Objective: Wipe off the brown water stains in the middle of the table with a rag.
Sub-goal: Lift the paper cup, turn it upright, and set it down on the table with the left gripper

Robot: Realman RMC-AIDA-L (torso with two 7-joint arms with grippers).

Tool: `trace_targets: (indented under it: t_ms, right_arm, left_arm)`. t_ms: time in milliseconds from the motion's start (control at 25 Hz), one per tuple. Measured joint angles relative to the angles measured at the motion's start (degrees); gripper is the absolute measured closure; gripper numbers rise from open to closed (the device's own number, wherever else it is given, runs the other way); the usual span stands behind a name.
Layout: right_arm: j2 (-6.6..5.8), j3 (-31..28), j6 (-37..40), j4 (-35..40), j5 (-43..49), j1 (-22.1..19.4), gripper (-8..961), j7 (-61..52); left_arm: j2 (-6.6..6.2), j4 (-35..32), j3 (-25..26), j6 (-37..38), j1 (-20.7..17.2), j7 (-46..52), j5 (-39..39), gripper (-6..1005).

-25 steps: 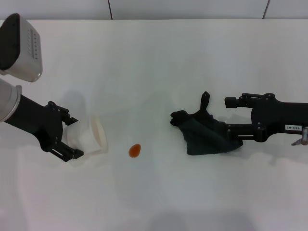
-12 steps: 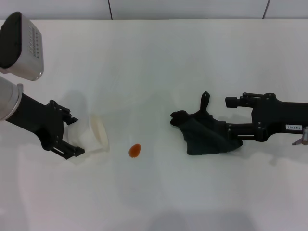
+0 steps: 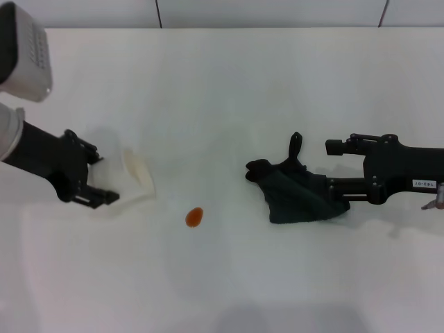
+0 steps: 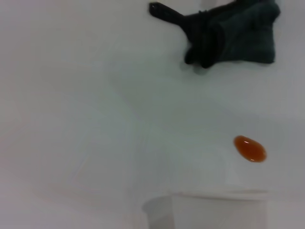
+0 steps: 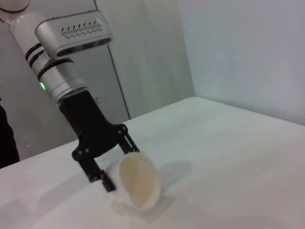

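Here the white surface (image 3: 229, 83) fills nearly the whole head view, plain and smooth, with a strip of wall along the top edge.

The left arm enters from the upper left of the frame and reaches down to the middle left, where the left tool (image 3: 104, 182) is closing on a white cup (image 3: 132, 182). The cup is tipped over, mouth facing the frame's centre; in the right wrist view the same cup (image 5: 138, 183) shows its pale hollow inside, between the dark fingers (image 5: 106, 180) of the left tool (image 5: 118, 162), its lower edge at or just above the surface — I cannot tell which.

The right arm comes in from the right edge at mid height, lying low and level. The right tool (image 3: 326, 198) is above the rag (image 3: 295, 191), its fingers open at the cloth's right end.

The rag is a dark crumpled heap right of centre, resting on the surface, with a thin loop tab (image 3: 296, 143) sticking up toward the top of the frame. In the left wrist view the rag (image 4: 228, 33) sits at the upper right.

The stain (image 3: 194, 217) — a small orange-brown oval — lies just left of centre in the lower half, between cup and rag, touching neither. In the left wrist view the stain (image 4: 249, 149) sits at the lower right, just above the cup's rim (image 4: 214, 195).
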State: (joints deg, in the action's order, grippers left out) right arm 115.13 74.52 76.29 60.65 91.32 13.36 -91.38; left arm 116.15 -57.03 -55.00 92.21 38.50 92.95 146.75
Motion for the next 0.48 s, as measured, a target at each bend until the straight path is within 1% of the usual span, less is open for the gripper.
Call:
trace_targets:
  t_ms: [40,80,120,160,360,480]
  right_arm:
    - [0.0,0.0,0.0,0.0,0.0,0.0,165,0.0]
    - [0.0,0.0,0.0,0.0,0.0,0.0,165,0.0]
    - [0.0,0.0,0.0,0.0,0.0,0.0,165,0.1]
    - [0.0,0.0,0.0,0.0,0.0,0.0,165,0.2]
    - [0.0,0.0,0.0,0.0,0.0,0.1,165,0.3]
    - [0.0,-0.1,-0.3,-0.3,0.0,0.1,165,0.4]
  left_arm:
    - [0.13,-0.3,1.3,-0.4,-0.1,-0.2,-0.1,353]
    - [0.13,-0.3,1.3,-0.4,-0.1,-0.2,-0.1,360]
    - [0.36,-0.4,3.4,-1.4,-0.4,-0.8,-0.8,366]
    - [0.41,-0.5,3.9,-1.9,-0.7,-1.0,-1.3,373]
    - [0.73,-1.3,4.5,-6.7,-3.4,-2.6,-6.9,411]
    - [1.45,-0.9,4.5,-10.4,-5.0,-4.3,-11.0,419]
